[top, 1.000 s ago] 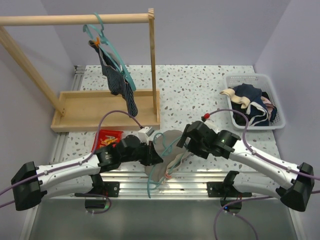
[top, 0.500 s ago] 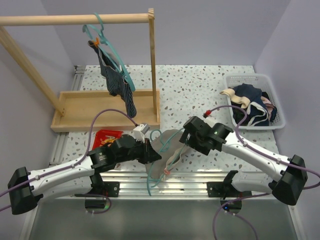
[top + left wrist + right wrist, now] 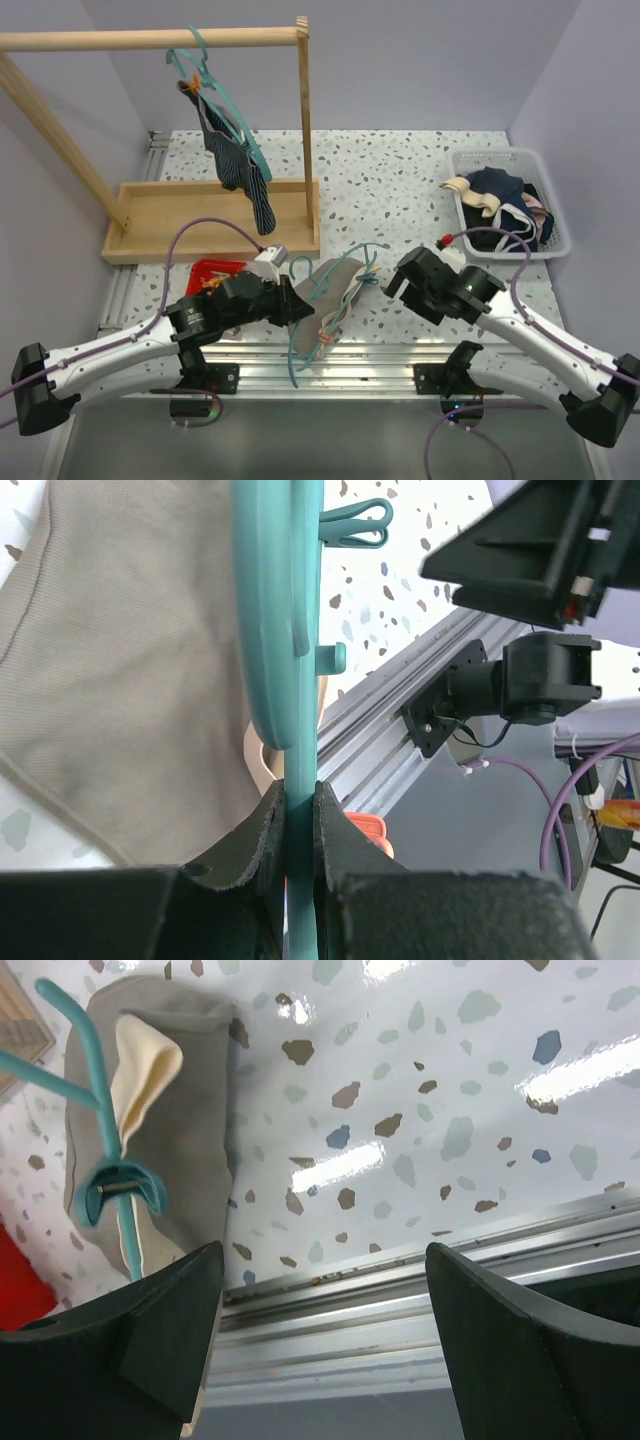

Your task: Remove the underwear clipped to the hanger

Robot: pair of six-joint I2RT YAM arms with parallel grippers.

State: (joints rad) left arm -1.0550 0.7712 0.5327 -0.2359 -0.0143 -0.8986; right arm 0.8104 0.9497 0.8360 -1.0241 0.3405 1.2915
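A grey-beige underwear point(image 3: 335, 285) hangs from a teal hanger held up over the table near the front edge. My left gripper point(image 3: 296, 303) is shut on the hanger's bar point(image 3: 298, 810); the beige cloth point(image 3: 130, 670) fills the left of its view. My right gripper point(image 3: 400, 280) is open and empty, apart to the right of the cloth; the cloth point(image 3: 180, 1100) and a teal clip point(image 3: 118, 1188) show at the left of its view. A dark navy striped underwear point(image 3: 235, 165) hangs from a second teal hanger point(image 3: 215, 85) on the wooden rack.
A wooden rack point(image 3: 160, 40) with a tray base point(image 3: 200, 215) stands at the back left. A white basket point(image 3: 510, 200) of clothes sits at the right. A red packet point(image 3: 215, 275) lies by my left arm. The metal rail point(image 3: 340, 360) runs along the front edge.
My right gripper has pulled back to the right, away from the beige underwear. My left gripper still holds the hanger; cloth and hanger shifted slightly.
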